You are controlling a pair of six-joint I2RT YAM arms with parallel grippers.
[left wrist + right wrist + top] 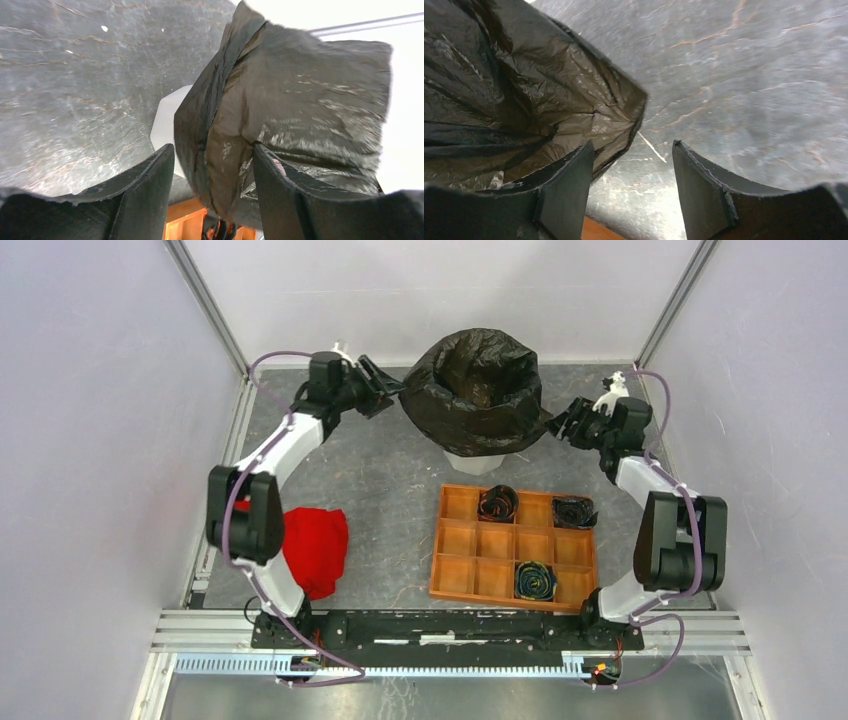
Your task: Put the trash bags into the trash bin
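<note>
Left tool (390, 390) is spread open, the bag (480, 380) hanging loose between its jaws. Right tool (557, 425) is open too, holding nothing. A sideways tug could drag the bag off or tip the bin (472, 462). The bin stands upright mid far edge of the table (380, 490), with the bag over it, mouth up.

Bright, even light (slight wrist-view blur)
</note>
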